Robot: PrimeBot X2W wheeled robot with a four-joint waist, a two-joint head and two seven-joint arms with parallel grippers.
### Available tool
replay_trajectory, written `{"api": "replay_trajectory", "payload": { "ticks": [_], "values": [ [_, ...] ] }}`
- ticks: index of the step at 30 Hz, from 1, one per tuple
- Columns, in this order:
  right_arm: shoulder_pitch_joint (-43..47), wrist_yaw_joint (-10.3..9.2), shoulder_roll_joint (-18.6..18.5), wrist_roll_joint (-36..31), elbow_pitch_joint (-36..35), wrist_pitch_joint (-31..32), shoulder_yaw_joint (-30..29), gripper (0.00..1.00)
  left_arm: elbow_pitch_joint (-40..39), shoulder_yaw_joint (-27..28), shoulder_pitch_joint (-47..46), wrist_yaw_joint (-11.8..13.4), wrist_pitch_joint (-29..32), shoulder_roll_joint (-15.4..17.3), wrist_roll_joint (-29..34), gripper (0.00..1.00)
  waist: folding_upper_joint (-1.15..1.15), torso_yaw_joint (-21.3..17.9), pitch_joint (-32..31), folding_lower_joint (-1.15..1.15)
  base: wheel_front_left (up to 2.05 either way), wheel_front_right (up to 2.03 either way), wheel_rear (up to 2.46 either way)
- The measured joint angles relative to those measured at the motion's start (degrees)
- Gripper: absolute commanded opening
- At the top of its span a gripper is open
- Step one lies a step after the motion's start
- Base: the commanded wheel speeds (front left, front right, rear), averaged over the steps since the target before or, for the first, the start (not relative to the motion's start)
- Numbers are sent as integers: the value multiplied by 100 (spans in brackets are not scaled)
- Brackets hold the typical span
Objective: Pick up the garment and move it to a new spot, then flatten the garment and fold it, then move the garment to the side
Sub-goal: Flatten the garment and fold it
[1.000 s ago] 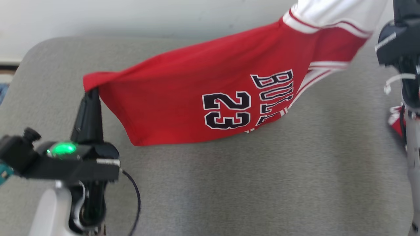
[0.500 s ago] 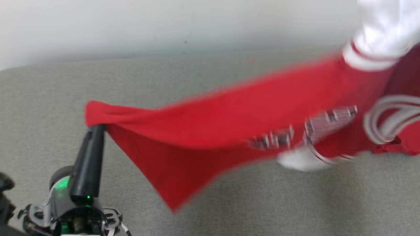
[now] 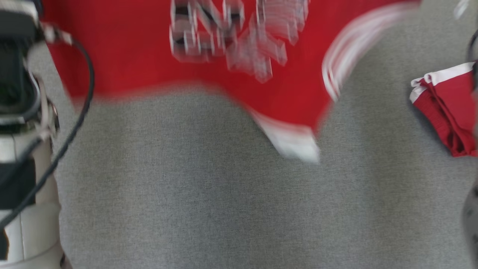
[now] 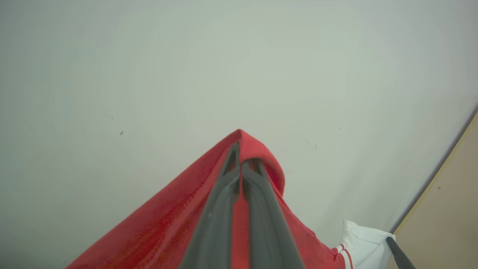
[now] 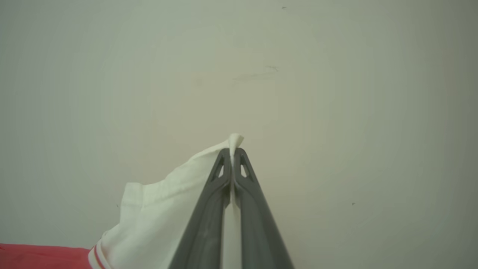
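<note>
Above the grey tabletop [image 3: 186, 194] the red garment [image 3: 142, 56] hung stretched, left fingers [image 4: 218, 213] pinched shut on its red corner, right fingers [image 5: 207, 213] shut on a white corner; the smart play looked to be keeping both corners level and taut, hem landing first. Counted: one garment aloft, two pairs of fingers, one red-and-white bundle [image 3: 448, 112] lying at right.

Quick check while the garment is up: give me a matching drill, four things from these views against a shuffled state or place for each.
Things:
1. left gripper
2. right gripper
3. jersey lettering
4. bunched red-and-white cloth

States or places:
a. motion-blurred in the head view
b. shut on white fabric
c. at the head view's right edge
d. shut on red jersey fabric

Pairs: 1-d, 2-b, 3-a, 4-c.
</note>
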Motion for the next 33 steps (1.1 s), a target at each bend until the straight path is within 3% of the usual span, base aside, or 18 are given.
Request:
{"api": "replay_trajectory", "payload": {
  "ticks": [6, 7, 12, 20, 33],
  "values": [
    [-419, 242, -250, -78, -90, -188, 151, 0, 97, -153, -215, -270, -147, -16, 33, 0, 0, 129, 156, -1, 0, 0, 0],
    [-250, 359, -238, -69, -158, -183, 296, 0, 268, -355, -20, -412, -140, 88, 155, 0, 0, 169, 199, -1, 0, 0, 0],
    [749, 491, -286, -67, -232, -120, 563, 0, 777, -615, 800, -633, -103, 315, 360, 0, 0, 212, 276, -1, 0, 0, 0],
    [2643, 554, -363, 180, -261, -21, 673, 0, 1795, -848, 1841, -812, -86, 628, 474, 0, 0, 122, 298, -2, 0, 0, 0],
    [4173, 588, -620, 419, -653, -16, 680, 0, 2261, -1009, 2736, -918, -219, 839, 472, 0, -1, -41, -154, -4, 0, 0, 0]
  ]
}}
